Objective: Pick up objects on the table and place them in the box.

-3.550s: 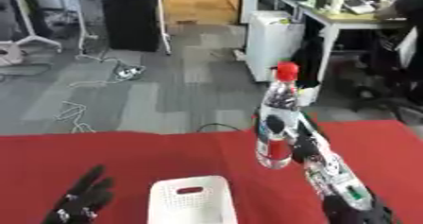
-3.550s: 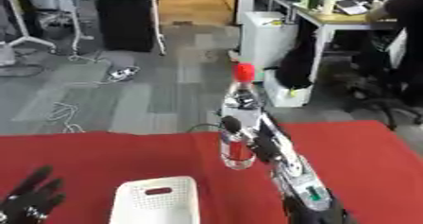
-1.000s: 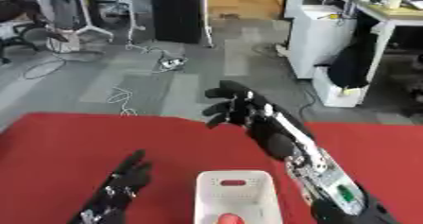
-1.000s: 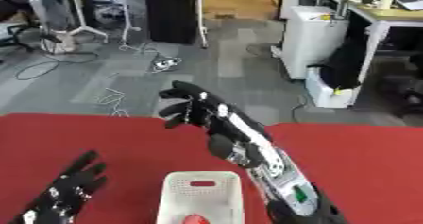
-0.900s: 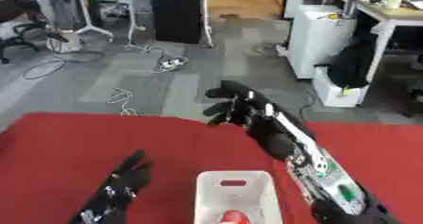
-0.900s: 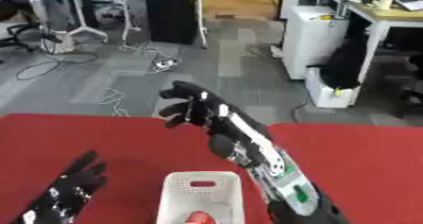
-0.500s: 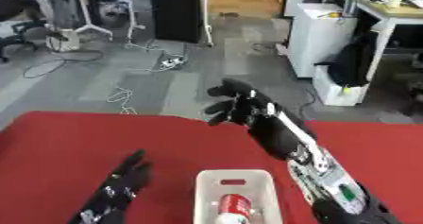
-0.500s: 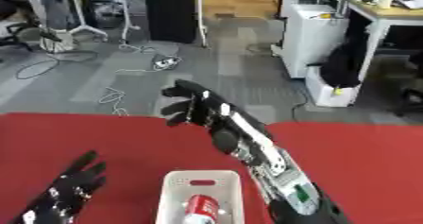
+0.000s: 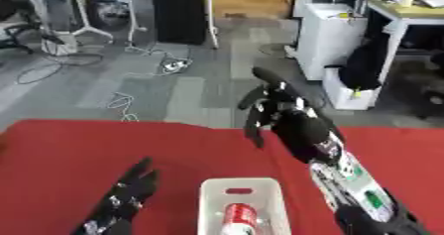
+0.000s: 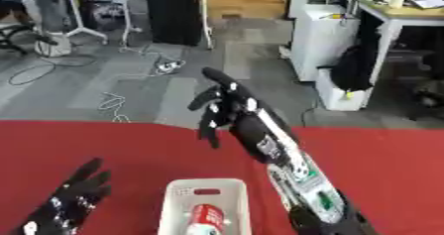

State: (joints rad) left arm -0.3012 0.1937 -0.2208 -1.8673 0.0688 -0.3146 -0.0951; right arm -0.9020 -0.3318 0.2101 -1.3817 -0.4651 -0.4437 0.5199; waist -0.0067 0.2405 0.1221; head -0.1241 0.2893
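- Change vs 3.5 s back: bottle (image 9: 239, 219) was held up in the air by the right robot hand (image 9: 279, 115); now it's down inside the box (image 9: 208, 203), red cap end toward the near edge, lying along the box.
- About 1 s back only a bit of red showed in the box; half a sec back the bottle had dropped in, and it's in the same spot now. So it has settled.
- Right robot hand is empty now, fingers spread and relaxed, raised above the far part of the bench (image 9: 61, 154), well clear of the box. Same raised pose as 1 s back, give or take.
- Left robot hand (image 10: 74, 197) is held above the red bench cloth, near lower left, fingers straight and pointing away, holding nothing. Hasn't done anything across the frames.
- Box is white, sits low centre on the bench, just left of the right forearm. Only its far part shows; near end is cut off by the view edge.
- Meaning for task: this item looks done, release is complete.
- No other loose objects visible on the bench in either view, so can't tell if more remain out of view. Prob next move is pulling the right arm back or looking for another item.
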